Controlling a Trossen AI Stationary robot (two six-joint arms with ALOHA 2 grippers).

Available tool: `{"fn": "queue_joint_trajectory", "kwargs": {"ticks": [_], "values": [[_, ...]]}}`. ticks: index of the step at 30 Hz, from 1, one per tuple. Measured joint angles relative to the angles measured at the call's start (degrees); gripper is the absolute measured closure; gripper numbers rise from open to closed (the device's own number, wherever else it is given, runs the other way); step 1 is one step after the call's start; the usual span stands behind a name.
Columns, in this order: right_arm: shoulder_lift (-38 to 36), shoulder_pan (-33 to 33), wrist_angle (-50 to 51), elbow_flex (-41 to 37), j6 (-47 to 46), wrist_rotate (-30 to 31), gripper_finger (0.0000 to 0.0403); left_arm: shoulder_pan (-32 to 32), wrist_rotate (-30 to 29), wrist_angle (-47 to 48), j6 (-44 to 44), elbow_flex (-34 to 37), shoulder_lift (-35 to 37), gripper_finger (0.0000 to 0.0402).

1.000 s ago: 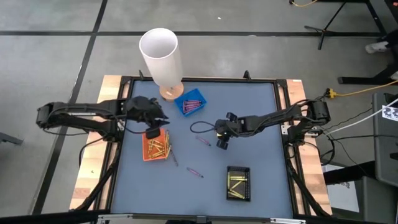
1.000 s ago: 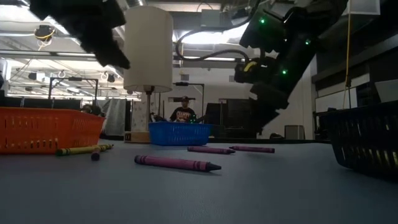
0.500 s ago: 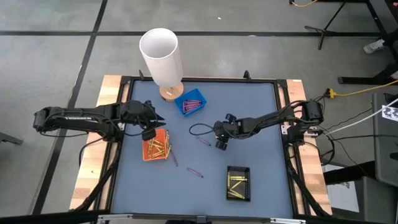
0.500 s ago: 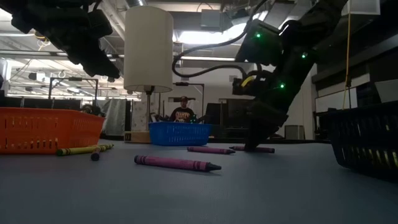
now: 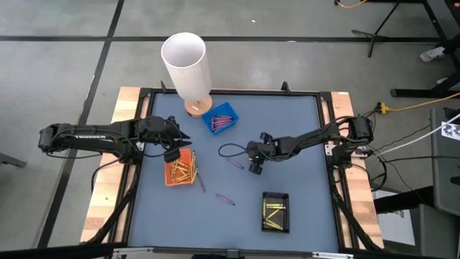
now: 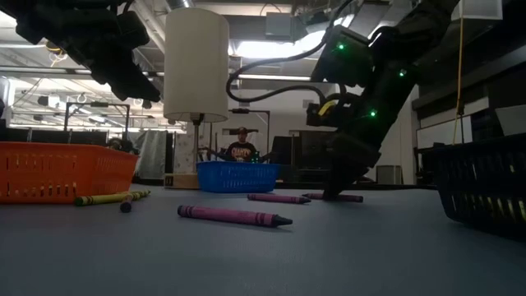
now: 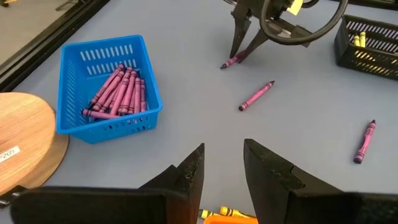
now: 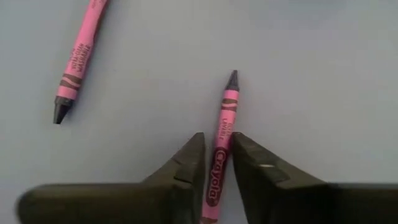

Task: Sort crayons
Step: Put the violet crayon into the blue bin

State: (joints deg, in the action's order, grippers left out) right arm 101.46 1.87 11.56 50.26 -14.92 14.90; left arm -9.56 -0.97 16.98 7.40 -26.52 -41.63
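My right gripper (image 8: 216, 155) stands on the table near its middle, shut on a pink crayon (image 8: 222, 134). Two more pink crayons (image 5: 235, 162) (image 5: 225, 198) lie flat on the mat. My left gripper (image 7: 222, 168) hangs open and empty above the far end of the orange tray (image 5: 180, 170), which holds orange-gold crayons. A blue tray (image 7: 109, 87) holds pink crayons. A black tray (image 5: 275, 212) holds yellow ones. My right gripper pinches the pink crayon's wrapped body (image 8: 216, 177) between its two fingers, near the middle. The fingers (image 6: 339, 177) slant down from the table's right side. The crayon lies flat on the mat, its tip (image 8: 232, 76) pointing away from the gripper.
A tall white cylinder (image 5: 185, 57) on a round wooden base (image 5: 196, 106) stands at the far left, beside the blue tray. A couple of loose crayons (image 5: 195, 164) lie just right of the orange tray. A black cable loop (image 5: 231, 148) lies by my right gripper.
My right gripper has come down onto the mat at the pink crayon, which has stayed flat in place. My left gripper has drawn back a little toward the table's left edge and sunk slightly over the orange tray.
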Motion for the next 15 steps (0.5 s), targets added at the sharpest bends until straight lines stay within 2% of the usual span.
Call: {"fn": "queue_joint_trajectory", "kwargs": {"ticks": [7,11,15], "values": [[0.0,0.0,-0.9,0.0,0.2,0.2,0.0385,0.0,0.0,0.0,0.0,0.0,0.0,0.0305],[0.1,0.0,-1.5,-0.1,0.2,0.5,0.0390,0.0,0.0,0.0,0.0,0.0,0.0,0.0305],[0.1,-0.1,-1.5,0.0,0.4,0.0,0.0379,0.0,0.0,0.0,0.0,0.0,0.0,0.0305]]}}
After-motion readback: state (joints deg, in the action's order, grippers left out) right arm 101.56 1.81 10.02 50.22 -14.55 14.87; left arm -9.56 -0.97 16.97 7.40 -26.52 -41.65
